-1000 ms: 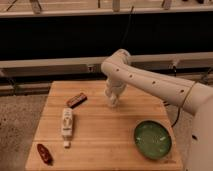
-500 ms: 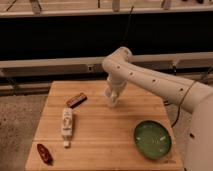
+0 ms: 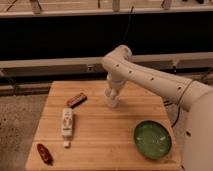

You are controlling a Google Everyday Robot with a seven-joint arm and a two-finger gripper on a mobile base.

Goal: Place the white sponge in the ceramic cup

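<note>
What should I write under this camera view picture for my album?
Robot gripper hangs over a wooden table with a green bowl, brown packet, white object and red object.

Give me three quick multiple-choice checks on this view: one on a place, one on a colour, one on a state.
1. Where is the pincer?
A) over the far middle of the wooden table
B) at the near left corner
C) off the table, over the floor

2. What colour is the bowl?
A) blue
B) green
C) white

3. How is the long white object placed?
A) standing upright
B) hanging off the edge
C) lying flat on the table

Answers:
1 A: the pincer hangs high over the table's far side, just right of the brown packet.
2 B: the bowl at the lower right of the view is plainly green.
3 C: the long white object lies lengthwise on the wood, well inside the edges.
</note>
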